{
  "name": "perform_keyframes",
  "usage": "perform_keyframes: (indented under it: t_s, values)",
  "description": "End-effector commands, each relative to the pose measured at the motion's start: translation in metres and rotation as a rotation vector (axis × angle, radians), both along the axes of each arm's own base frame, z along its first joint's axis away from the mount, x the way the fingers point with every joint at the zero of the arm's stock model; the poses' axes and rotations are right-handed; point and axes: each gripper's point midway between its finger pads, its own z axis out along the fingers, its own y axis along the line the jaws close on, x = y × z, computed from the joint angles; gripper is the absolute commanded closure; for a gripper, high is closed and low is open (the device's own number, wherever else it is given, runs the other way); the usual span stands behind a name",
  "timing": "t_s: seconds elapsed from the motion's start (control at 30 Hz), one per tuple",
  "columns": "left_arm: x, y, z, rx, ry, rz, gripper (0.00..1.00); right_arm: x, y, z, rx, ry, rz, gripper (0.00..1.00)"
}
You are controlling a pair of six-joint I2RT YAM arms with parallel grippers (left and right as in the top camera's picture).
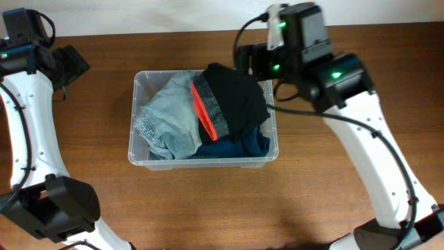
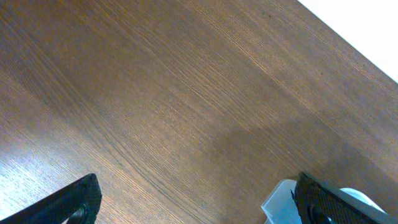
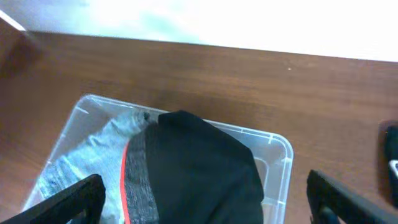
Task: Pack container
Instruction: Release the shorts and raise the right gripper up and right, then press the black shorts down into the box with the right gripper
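We see the container (image 1: 141, 86) sitting near the middle of the wooden worktop (image 1: 208, 208), a little toward its far edge. Its long axis runs left to right in the overhead view, parallel to that far edge, and its open mouth faces straight up. It is a clear, slightly cloudy plastic bin with rounded corners and a rolled rim, and the clothes show through its walls.

Inside, a light blue denim piece (image 1: 166, 114) is crumpled across the left half. A black garment (image 1: 239, 97) lies on the right half, with a grey band and an orange-red stripe (image 1: 203, 111) along its left edge. It is heaped above the rim at the far right corner. A dark blue garment (image 1: 239, 147) lies beneath it, against the near wall.

The right tool (image 3: 205, 205) hangs over the far right corner of the bin, fingers spread wide and holding nothing — the black garment lies between and below them. The left tool (image 2: 199, 208) is off to the far left above bare wood, fingers likewise spread wide, with only a corner of the bin beside its right finger.
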Motion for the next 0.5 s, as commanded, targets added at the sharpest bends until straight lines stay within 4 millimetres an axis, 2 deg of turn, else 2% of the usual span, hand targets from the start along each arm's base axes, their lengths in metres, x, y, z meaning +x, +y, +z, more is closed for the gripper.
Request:
perform_keyframes:
  t_s: [0.0, 0.03, 0.07, 0.13, 0.2, 0.33, 0.47]
  values:
    - [0.001, 0.001, 0.000, -0.001, -0.004, 0.013, 0.01, 0.008, 0.004, -0.016, -0.096, -0.004, -0.024, 0.38]
    - [0.001, 0.001, 0.000, -0.002, -0.004, 0.013, 0.01, 0.008, 0.011, -0.022, -0.102, 0.007, -0.010, 0.54]
    - [0.001, 0.001, 0.000, -0.001, -0.004, 0.013, 0.01, 0.008, 0.018, -0.028, -0.109, 0.018, 0.004, 0.66]
    - [0.001, 0.001, 0.000, -0.001, -0.004, 0.013, 0.01, 0.008, 0.034, -0.043, -0.125, 0.038, 0.038, 0.81]
    - [0.001, 0.001, 0.000, -0.001, -0.004, 0.013, 0.00, 0.010, 0.049, -0.057, -0.138, 0.051, 0.067, 0.90]
    - [0.001, 0.001, 0.000, -0.002, -0.004, 0.013, 0.01, 0.020, 0.073, -0.091, -0.161, 0.083, 0.103, 0.96]
    - [0.001, 0.001, 0.000, -0.002, -0.004, 0.013, 0.01, 0.030, 0.083, -0.126, -0.186, 0.126, 0.111, 0.96]
